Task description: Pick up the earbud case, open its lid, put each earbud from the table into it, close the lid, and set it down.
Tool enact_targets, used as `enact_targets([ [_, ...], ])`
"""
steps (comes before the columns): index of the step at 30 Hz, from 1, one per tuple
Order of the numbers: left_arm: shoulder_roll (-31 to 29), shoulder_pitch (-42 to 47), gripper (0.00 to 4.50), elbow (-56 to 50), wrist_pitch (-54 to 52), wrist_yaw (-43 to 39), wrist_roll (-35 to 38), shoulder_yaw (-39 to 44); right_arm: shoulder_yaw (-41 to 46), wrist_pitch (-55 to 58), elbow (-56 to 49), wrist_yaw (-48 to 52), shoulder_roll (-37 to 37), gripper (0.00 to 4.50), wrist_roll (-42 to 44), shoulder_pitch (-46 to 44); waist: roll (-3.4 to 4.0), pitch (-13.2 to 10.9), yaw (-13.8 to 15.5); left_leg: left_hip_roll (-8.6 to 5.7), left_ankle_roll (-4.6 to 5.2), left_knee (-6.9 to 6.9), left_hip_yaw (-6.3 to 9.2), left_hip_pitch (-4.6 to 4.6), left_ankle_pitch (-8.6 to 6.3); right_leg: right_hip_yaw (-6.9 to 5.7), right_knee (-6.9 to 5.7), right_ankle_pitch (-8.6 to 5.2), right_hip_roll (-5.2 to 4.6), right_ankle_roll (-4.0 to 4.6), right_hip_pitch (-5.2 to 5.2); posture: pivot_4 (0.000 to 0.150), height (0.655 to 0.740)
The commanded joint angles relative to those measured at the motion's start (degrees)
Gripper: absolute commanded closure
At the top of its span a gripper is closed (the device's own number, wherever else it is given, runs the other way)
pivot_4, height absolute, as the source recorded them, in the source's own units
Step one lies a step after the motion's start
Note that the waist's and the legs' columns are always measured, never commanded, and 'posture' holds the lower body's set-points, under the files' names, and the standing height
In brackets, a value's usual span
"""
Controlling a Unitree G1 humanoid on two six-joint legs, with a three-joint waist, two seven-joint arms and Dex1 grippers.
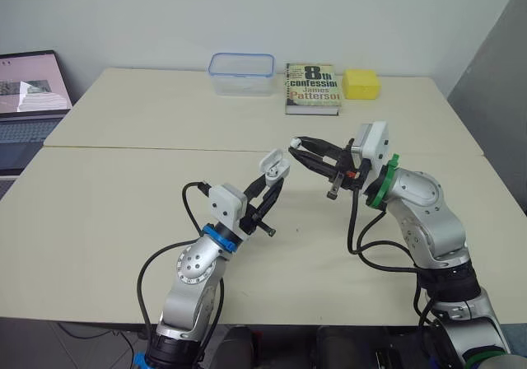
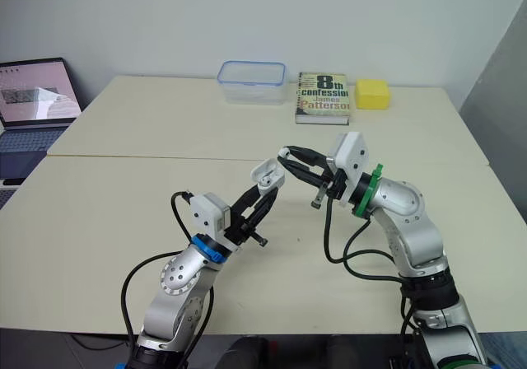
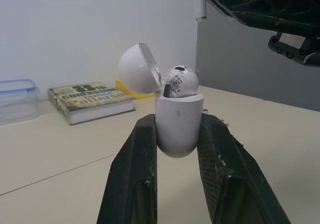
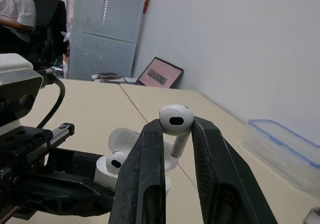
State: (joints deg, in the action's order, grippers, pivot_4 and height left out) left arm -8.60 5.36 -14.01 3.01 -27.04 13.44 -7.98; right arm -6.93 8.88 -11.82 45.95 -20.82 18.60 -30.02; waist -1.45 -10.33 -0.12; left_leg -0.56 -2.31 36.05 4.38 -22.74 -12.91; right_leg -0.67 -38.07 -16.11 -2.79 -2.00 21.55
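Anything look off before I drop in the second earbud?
The earbud already in the case stands proud of the rim and bears dark smudges; it may not be fully seated. Nothing else stands out.

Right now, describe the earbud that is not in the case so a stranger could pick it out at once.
Above the near cream table, the two arms meet in mid-air. The right tool pinches a white earbud between its black fingers, close to the open case held by the left tool. Unlike its twin seated in that case, its stem hangs bare.
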Motion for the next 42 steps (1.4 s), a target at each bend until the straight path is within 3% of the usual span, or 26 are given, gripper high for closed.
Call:
enact_targets([
  [1,0.23,0.95,3.76,-2.02,1.28,-0.48,0.71,0.00,-1.22,-4.39,1.65,1.04,1.12,4.10,-1.51,-0.95,0.00,0.00,-0.01,0.00,0.00,0.00,0.00,0.00,0.00,0.00,0.00,0.00,0.00,0.00,0.00,0.150,0.7387],
  [17,0.08,0.77,3.76,-2.34,1.25,-1.17,0.93,0.07,-3.09,-11.19,10.43,2.84,3.38,4.10,-4.34,-1.60,0.01,-0.01,0.00,0.01,0.00,0.00,0.02,0.00,0.00,0.00,0.00,0.00,0.01,0.00,0.01,0.150,0.7387],
  [33,0.15,0.75,3.76,-2.96,0.87,-1.41,0.84,-0.25,-3.54,-10.55,11.16,3.11,2.86,4.10,-4.71,-1.38,0.02,-0.01,0.00,0.01,0.00,0.00,0.02,0.00,0.00,0.01,0.00,0.00,0.01,0.00,0.01,0.150,0.7387],
  [42,0.23,0.74,3.76,-3.16,0.58,-1.44,0.80,-0.30,-3.43,-7.02,7.85,3.70,1.35,0.88,-3.69,-1.58,0.03,-0.02,0.00,0.01,0.00,0.00,0.02,0.00,0.00,0.01,0.00,0.00,0.01,0.01,0.02,0.150,0.7387],
])
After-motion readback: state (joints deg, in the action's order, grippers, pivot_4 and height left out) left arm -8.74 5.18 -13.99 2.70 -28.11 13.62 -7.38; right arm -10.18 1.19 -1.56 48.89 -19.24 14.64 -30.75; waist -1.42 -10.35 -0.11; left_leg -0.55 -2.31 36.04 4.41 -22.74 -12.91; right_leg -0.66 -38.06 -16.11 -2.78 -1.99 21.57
